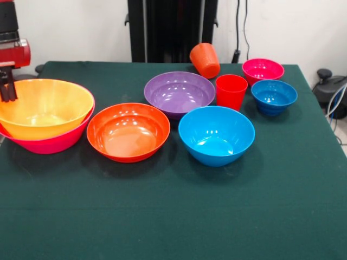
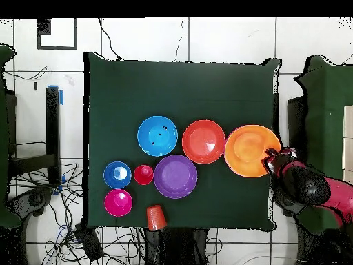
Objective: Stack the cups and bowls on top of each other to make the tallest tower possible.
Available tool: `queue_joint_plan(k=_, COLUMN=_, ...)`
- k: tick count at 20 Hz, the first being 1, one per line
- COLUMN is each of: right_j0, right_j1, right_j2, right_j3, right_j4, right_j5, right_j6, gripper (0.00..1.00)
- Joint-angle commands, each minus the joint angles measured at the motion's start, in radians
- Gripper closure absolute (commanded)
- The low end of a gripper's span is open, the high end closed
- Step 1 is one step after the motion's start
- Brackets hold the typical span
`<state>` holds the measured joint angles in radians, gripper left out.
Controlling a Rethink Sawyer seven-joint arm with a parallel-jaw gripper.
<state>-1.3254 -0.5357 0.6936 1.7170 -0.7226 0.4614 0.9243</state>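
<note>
On the green surface (image 1: 173, 216) the big yellow-orange bowl (image 1: 43, 105) sat nested in the big pink bowl (image 1: 51, 142) at one side, with the pincer (image 1: 7, 86) hanging just over their rim; it was clenched. A red-orange bowl (image 1: 128, 131), the purple bowl (image 1: 179, 93) and the medium blue bowl (image 1: 216, 134) stood apart. The red cup (image 1: 231, 91) stood upright, the orange cup (image 1: 205, 60) lay tipped, near the small blue bowl (image 1: 274, 96) and small magenta bowl (image 1: 263, 70).
</note>
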Motion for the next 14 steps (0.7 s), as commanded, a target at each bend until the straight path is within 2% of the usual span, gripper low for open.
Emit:
queue_joint_plan(k=1, right_j0=0.036, right_j1=0.139, right_j2=-0.023, right_j3=0.019, right_j4=-0.042, right_j5=-0.024, right_j6=0.014, gripper=1.00)
queue_joint_plan(k=6, right_j0=0.046, right_j1=0.149, right_j2=-0.040, right_j3=0.007, right_j4=-0.015, right_j5=0.023, right_j6=0.026, gripper=1.00)
queue_joint_plan(k=14, right_j0=0.030, right_j1=0.260, right_j2=-0.042, right_j3=-0.028, right_j4=-0.022, right_j5=0.000, right_j6=0.014, gripper=1.00)
